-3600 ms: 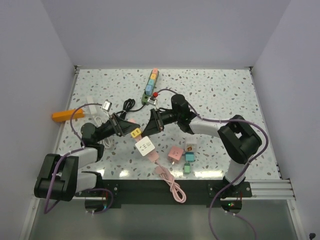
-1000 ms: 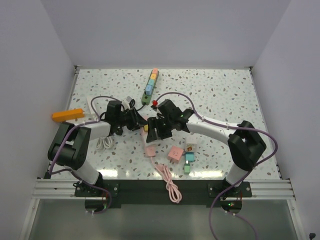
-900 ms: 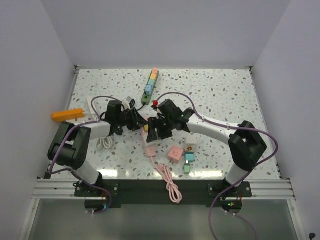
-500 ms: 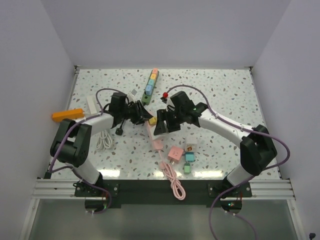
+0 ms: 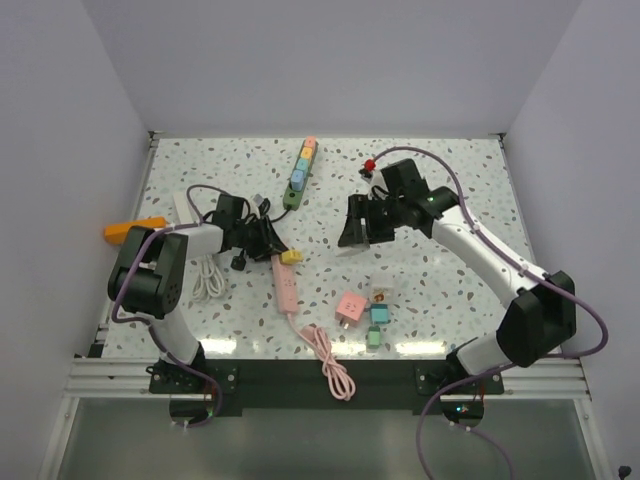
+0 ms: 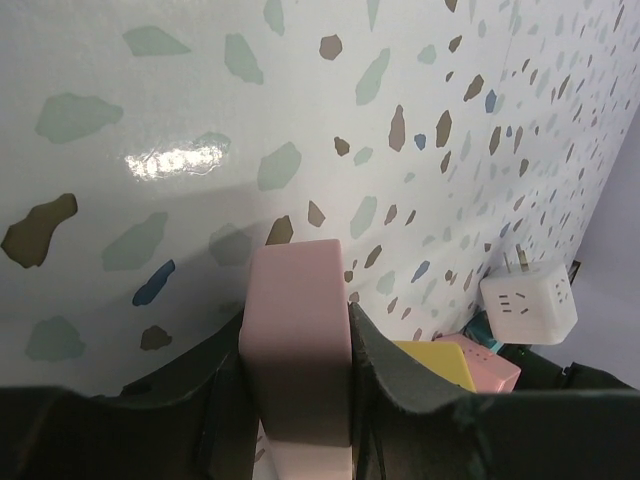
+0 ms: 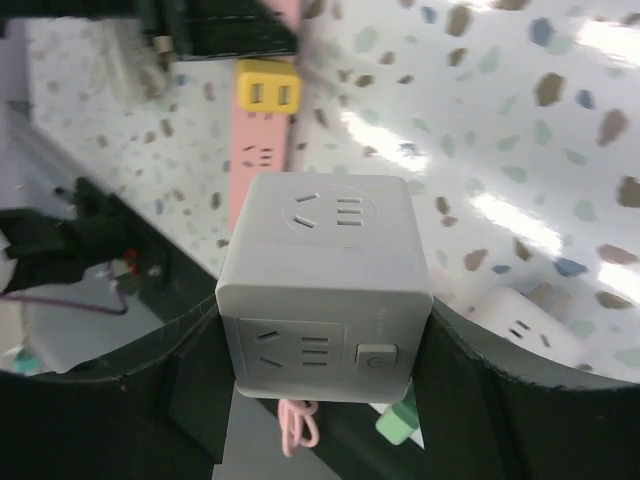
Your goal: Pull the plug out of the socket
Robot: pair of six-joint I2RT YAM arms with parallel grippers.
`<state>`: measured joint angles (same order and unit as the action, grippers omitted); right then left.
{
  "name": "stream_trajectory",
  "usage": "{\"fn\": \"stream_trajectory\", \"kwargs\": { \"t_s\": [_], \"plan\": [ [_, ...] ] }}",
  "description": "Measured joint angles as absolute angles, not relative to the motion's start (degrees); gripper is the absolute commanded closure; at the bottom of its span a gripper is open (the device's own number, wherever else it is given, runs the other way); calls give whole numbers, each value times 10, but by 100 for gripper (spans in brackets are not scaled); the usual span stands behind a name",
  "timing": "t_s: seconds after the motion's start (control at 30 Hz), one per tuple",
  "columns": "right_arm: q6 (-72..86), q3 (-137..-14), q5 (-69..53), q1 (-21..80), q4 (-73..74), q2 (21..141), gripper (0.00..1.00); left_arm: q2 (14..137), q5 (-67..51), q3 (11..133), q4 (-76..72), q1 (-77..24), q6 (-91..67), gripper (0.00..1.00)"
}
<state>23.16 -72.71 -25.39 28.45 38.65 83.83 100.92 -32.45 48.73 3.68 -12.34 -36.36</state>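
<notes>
Speckled tabletop (image 5: 450,170) is filling the overhead view, with plain pale walls closing it in on three sides. The left gripper (image 5: 268,240) is lying low at the left of centre, pinching the far end of the pink power strip (image 5: 283,288), which is resting flat on the table with a yellow plug (image 5: 290,257) sitting in it. A pink cord (image 5: 330,360) is trailing from the strip toward the front edge. The right gripper (image 5: 352,225) is hanging well apart from the strip, right of centre; its load is hiding behind the fingers from up here. A multicoloured strip (image 5: 301,170) is lying near the back, an orange block (image 5: 135,229) at the left edge, and a pink cube (image 5: 350,308) beside some small adapters near the front.

From the left wrist, the jaws are pinching the pink power strip from both sides, the fingers (image 6: 390,370) pressing against its edges. A small white adapter (image 6: 528,305) is showing its prongs off to the right.

From the right wrist, the jaws are clamping the white cube adapter (image 7: 325,270), one finger (image 7: 190,380) on each side of it. The cube is sitting clear of the pink strip, which is lying beyond it on the table with the yellow plug in place.
</notes>
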Motion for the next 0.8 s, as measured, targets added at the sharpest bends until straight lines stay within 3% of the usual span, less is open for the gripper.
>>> {"fn": "stream_trajectory", "kwargs": {
  "t_s": [0.3, 0.37, 0.53, 0.63, 0.77, 0.8],
  "plan": [
    [233, -748, 17, 284, 499, 924, 98, 1002, -352, 491, 42, -124, -351, 100],
    [235, -745, 42, 284, 506, 931, 88, 1002, -362, 494, 42, -125, -347, 100],
    [240, -735, 66, 284, 508, 953, 33, 1002, -379, 517, 55, -136, -333, 100],
    [248, -727, 72, 285, 516, 952, 16, 1002, -384, 529, 57, -144, -328, 100],
    [251, -737, 80, 285, 524, 939, 1, 1006, -388, 540, 57, -152, -322, 100],
    [251, -741, 80, 285, 524, 935, 1, 1007, -389, 542, 59, -152, -321, 100]
  ]
}}
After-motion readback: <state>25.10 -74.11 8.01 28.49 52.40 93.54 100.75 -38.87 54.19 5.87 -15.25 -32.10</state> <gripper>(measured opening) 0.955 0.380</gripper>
